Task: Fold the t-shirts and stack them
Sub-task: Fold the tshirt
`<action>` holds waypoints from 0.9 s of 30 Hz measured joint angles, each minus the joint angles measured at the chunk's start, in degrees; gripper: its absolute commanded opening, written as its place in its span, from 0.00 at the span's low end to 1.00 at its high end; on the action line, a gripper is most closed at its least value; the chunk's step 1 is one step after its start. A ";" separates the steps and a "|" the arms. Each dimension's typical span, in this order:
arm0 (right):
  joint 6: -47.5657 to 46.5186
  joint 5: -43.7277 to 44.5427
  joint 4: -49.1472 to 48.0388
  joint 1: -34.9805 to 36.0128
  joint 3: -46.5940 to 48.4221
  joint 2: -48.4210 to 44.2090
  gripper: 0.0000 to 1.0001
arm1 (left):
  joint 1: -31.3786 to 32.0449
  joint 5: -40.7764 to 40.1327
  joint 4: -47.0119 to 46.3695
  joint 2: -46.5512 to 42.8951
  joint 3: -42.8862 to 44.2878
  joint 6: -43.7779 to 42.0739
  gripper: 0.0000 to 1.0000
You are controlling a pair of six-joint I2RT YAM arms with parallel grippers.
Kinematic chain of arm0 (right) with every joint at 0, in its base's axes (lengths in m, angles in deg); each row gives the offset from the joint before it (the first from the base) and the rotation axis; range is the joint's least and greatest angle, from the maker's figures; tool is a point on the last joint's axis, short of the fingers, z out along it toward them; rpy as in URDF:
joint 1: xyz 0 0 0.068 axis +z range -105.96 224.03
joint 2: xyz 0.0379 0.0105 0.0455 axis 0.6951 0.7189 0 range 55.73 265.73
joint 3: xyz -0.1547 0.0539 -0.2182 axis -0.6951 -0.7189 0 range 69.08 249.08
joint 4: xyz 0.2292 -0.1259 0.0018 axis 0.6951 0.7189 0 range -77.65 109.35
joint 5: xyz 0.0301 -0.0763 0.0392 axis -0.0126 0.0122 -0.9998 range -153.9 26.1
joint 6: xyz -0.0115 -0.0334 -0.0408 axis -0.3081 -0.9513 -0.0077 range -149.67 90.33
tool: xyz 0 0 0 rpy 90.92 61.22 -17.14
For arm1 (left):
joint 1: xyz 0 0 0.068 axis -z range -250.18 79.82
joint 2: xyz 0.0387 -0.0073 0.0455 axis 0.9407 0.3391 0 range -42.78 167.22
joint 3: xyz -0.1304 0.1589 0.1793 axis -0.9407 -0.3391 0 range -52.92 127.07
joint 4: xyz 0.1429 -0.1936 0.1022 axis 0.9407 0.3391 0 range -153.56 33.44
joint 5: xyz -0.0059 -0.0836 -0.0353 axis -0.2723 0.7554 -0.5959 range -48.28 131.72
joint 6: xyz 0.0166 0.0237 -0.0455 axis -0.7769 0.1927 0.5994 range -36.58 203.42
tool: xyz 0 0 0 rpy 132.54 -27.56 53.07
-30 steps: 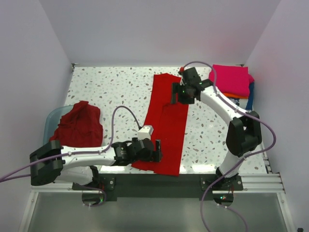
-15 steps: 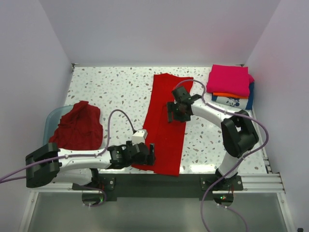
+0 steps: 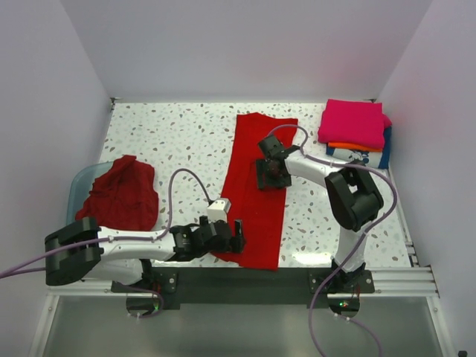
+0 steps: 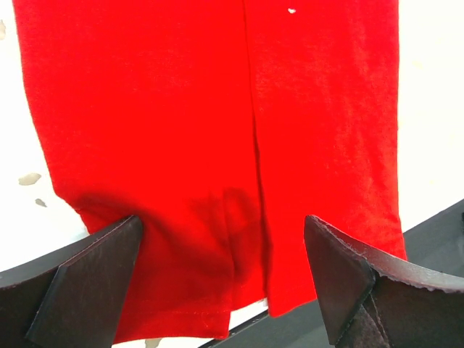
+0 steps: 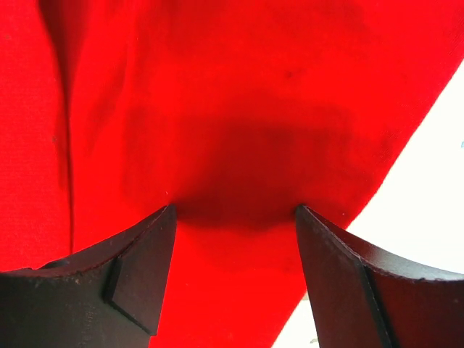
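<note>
A bright red t-shirt [image 3: 256, 193], folded into a long narrow strip, runs from the back of the table to its near edge. My left gripper [image 3: 237, 236] stands wide open at the strip's near hem [image 4: 217, 290], both fingertips over the cloth and nothing gripped. My right gripper [image 3: 269, 173] is open too, its fingertips [image 5: 168, 214] pressed down on the red cloth [image 5: 239, 109] about a third of the way down from the far end. At the back right lies a stack of folded t-shirts [image 3: 355, 123], magenta on top, then orange, then white with blue print.
A crumpled dark red shirt [image 3: 120, 192] lies in the translucent teal tub [image 3: 80, 182] at the left. The black rail [image 3: 297, 279] runs along the table's near edge, just beyond the hem. White walls close in the speckled table [image 3: 178, 141] on three sides.
My right gripper has come from the strip's far end toward me and settled onto the cloth. The left gripper shifted slightly at the near hem and stayed open.
</note>
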 measured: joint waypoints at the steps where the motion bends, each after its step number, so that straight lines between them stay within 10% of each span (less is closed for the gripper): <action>1: 0.00 0.39 0.26 0.02 0.57 0.57 0.71 | 0.17 0.00 -0.50 0.26 0.00 0.11 0.99; 27: -0.44 3.85 0.33 0.04 10.71 8.24 0.71 | 1.03 -1.66 -2.80 7.82 5.01 1.70 1.00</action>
